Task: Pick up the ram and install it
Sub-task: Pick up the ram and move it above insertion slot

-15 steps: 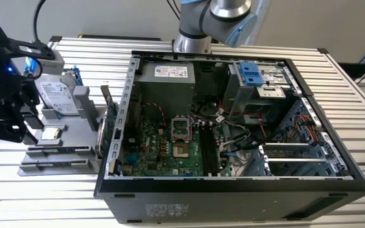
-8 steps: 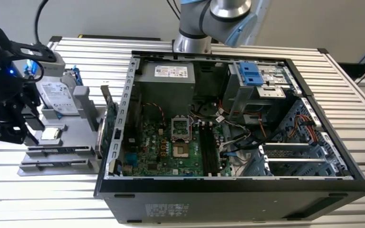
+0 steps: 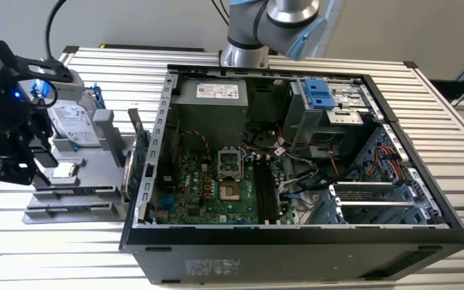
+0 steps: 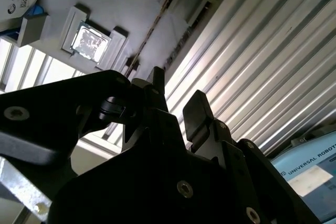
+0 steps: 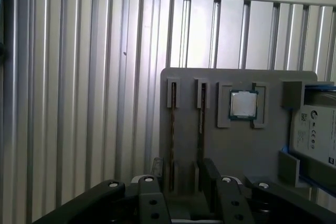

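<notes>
Two thin ram sticks stand on edge in the slots of a grey parts holder (image 5: 220, 145): one ram (image 5: 172, 129) and a second ram (image 5: 202, 114) beside it. My black gripper (image 5: 182, 170) hovers above their near ends, open, with nothing between its fingers. In the second wrist view the gripper (image 4: 176, 93) shows a clear gap, and one ram (image 4: 152, 27) runs away from the fingertips. In the exterior view the gripper (image 3: 38, 172) hangs over the holder (image 3: 95, 199) at the exterior view's left, beside the open computer case (image 3: 296, 235). Black memory slots (image 3: 264, 187) lie on the motherboard.
On the holder sit a processor chip (image 5: 243, 104) and a silver hard drive (image 3: 75, 124). A green expansion card (image 3: 139, 163) stands between the holder and the case. Another arm's base (image 3: 244, 54) rises behind the case. The ribbed metal table (image 5: 79, 103) spreads around.
</notes>
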`<state>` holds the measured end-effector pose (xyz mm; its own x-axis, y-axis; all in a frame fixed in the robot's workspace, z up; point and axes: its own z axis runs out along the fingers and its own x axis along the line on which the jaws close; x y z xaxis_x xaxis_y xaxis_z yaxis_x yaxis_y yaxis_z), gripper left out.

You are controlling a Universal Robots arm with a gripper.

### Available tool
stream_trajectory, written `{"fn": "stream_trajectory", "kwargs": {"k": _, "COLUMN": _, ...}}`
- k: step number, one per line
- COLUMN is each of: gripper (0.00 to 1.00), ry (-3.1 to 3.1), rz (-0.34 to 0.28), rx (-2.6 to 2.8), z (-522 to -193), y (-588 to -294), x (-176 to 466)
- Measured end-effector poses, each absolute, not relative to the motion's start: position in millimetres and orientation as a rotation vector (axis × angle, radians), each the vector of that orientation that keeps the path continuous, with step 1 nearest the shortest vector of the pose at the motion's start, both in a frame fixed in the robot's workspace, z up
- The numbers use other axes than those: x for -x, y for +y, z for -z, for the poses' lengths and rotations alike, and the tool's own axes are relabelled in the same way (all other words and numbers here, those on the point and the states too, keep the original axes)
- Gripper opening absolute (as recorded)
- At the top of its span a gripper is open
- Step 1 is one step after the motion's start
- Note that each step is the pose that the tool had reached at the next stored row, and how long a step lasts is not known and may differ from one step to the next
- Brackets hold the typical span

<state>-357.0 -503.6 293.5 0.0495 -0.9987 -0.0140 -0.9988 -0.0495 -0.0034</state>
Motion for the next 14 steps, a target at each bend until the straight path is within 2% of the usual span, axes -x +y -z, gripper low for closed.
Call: {"fn": "stream_trajectory", "kwargs": {"k": 14, "gripper": 1.0, "ry": 2.158, "rz": -0.014, "rx": 2.268, "z": -284.7, "y": -503.7, "x": 356.9}}
